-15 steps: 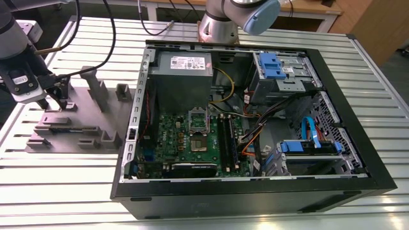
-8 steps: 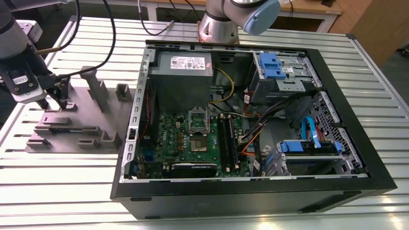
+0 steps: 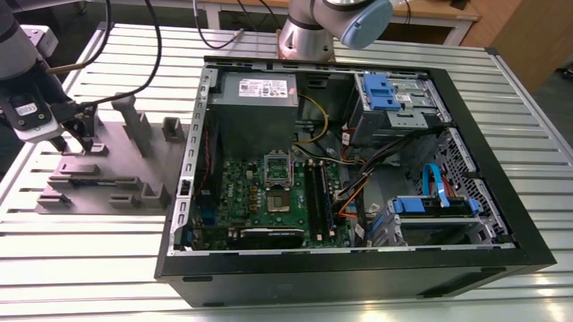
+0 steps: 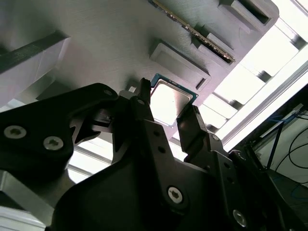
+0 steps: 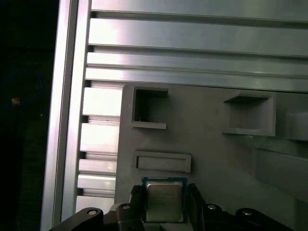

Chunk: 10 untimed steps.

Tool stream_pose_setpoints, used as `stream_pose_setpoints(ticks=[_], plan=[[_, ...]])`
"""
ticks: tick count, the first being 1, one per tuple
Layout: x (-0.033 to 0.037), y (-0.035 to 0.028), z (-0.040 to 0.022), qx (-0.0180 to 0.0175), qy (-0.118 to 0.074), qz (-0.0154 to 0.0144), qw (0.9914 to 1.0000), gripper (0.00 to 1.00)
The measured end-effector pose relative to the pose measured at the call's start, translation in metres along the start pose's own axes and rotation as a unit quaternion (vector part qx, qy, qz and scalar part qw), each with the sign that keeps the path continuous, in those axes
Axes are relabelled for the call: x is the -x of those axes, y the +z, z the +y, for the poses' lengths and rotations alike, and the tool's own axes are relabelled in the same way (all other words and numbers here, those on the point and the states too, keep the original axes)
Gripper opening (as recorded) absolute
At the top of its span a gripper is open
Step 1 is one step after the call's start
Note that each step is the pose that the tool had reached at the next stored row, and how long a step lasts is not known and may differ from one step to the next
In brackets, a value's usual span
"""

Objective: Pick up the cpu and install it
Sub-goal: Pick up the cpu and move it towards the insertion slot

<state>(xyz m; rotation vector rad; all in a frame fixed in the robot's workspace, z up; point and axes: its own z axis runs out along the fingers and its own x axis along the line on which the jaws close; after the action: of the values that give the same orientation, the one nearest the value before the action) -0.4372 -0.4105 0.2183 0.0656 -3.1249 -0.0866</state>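
The cpu (image 5: 164, 198) is a small square chip with a silvery top. It lies low over the grey fixture plate (image 3: 107, 168) at the exterior view's left, outside the computer case. My gripper (image 3: 76, 146) reaches down to that plate. In both wrist views its two black fingers (image 4: 144, 103) flank the cpu (image 4: 169, 98), with pads against opposite edges. The gripper (image 5: 164, 207) looks shut on the chip. Inside the case, the motherboard (image 3: 241, 194) carries a socket (image 3: 278, 201) with its metal frame (image 3: 276, 164) hinged up.
The open black computer case (image 3: 358, 268) lies on a slatted aluminium table (image 3: 90, 255). It holds a grey power supply (image 3: 255, 100), blue drive brackets (image 3: 434, 204) and loose cables. The fixture plate has raised blocks and posts (image 3: 134, 124) close to the gripper.
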Motion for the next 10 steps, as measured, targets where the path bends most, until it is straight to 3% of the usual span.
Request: stream_pose_setpoints(ticks=[10], plan=[[-0.0001, -0.0051, 0.0003, -0.0001, 0.000, -0.0005, 1.00000, 0.47]])
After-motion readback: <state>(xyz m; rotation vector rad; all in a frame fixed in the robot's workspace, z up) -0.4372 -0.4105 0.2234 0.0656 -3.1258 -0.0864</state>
